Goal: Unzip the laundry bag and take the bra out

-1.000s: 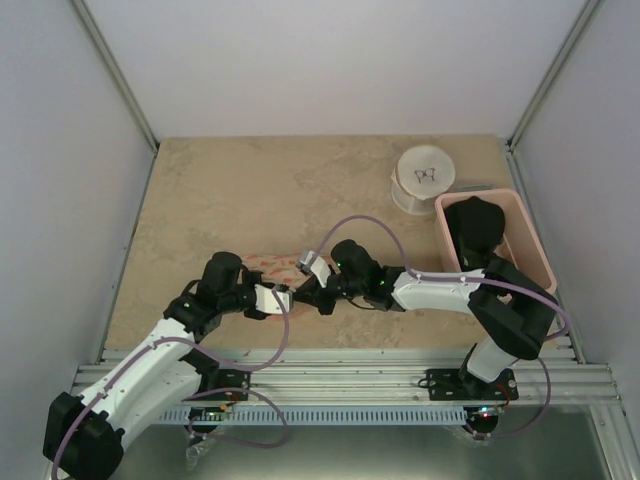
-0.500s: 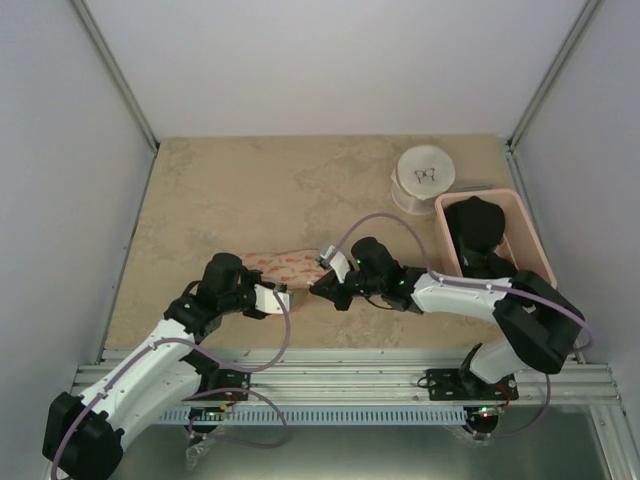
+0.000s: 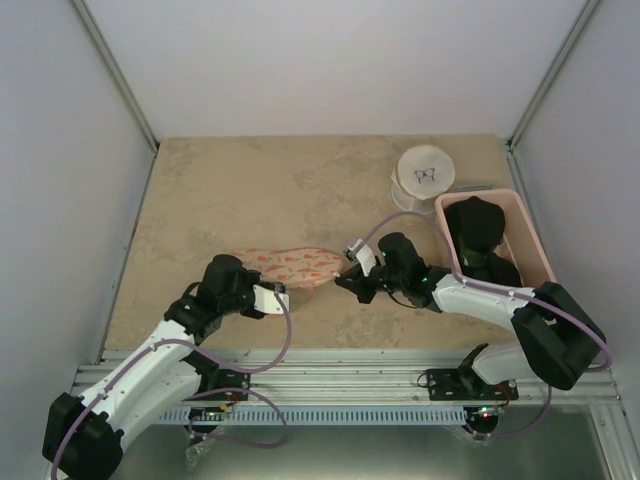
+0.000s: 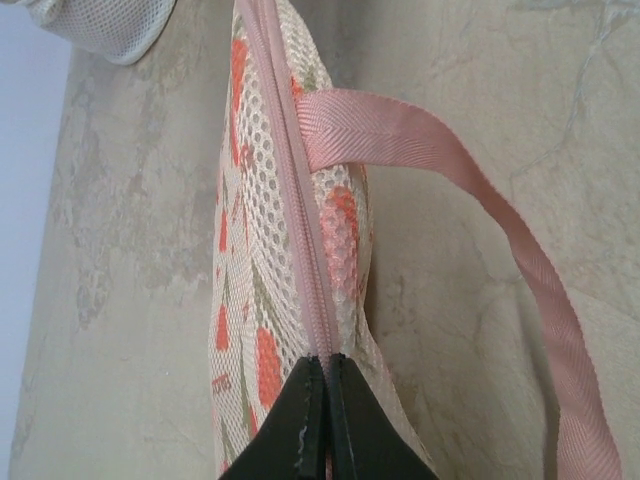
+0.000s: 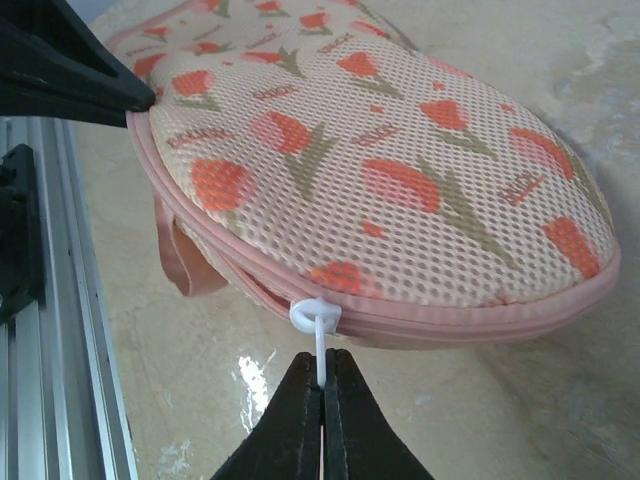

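Note:
The laundry bag (image 3: 285,266) is held up off the table by its zip edge, cream-pink mesh with orange-red print and a pink rim. My left gripper (image 3: 281,293) is shut on the bag's near-left end; in the left wrist view the jaws (image 4: 326,362) pinch the pink zip rim of the bag (image 4: 275,230). My right gripper (image 3: 343,284) is shut on the white zip pull (image 5: 320,340) at the bag's near right edge (image 5: 380,170). A short gap in the zip shows left of the slider. The bra is hidden.
A pink strap loop (image 4: 470,190) hangs from the bag onto the table. A white round container (image 3: 424,178) stands at the back right. A pink basket (image 3: 535,240) with a dark garment (image 3: 478,225) stands at the right. An aluminium rail (image 3: 340,375) runs along the near edge.
My right gripper has moved right along the bag's near edge with the zip pull in it. The left gripper has stayed shut on the bag's left end.

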Available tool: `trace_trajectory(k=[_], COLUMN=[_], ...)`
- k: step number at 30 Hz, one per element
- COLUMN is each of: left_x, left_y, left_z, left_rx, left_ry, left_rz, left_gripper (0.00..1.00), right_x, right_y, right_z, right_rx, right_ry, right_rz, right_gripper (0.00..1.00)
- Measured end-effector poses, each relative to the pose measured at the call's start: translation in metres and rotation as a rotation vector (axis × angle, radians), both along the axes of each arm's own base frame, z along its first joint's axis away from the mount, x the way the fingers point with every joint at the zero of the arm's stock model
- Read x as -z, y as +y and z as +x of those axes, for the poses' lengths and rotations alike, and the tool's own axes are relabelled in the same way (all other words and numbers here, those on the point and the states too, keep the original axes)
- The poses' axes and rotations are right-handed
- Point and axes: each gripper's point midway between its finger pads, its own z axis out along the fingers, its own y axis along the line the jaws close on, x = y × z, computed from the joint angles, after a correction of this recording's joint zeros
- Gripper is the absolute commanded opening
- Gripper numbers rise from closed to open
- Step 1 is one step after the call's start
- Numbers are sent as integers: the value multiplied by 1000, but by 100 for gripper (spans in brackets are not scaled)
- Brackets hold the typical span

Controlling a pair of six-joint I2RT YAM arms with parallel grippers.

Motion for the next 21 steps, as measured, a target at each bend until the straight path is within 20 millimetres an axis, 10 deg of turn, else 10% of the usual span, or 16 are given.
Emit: trace_trajectory(k=[4,6,8,21], left_x=[1,2,3,-38], left_y=[4,6,6,-42], left_z=[4,4,-1,-53], left_rx=[-20,-27,-14,181], left_ry=[-13,-10,18,216], left_rz=[20,22,29,-215], left_gripper=[0,50,66,61], right_x=[2,1,1,-20], right_y=[-3,-2,0,53], right_z=[0,-1,-4,-50], right_rx=[-2,-11,-21,-200], right_ry=[9,12,15,-7], right_rz=[-2,4,6,44], right_gripper=[1,0,1,1])
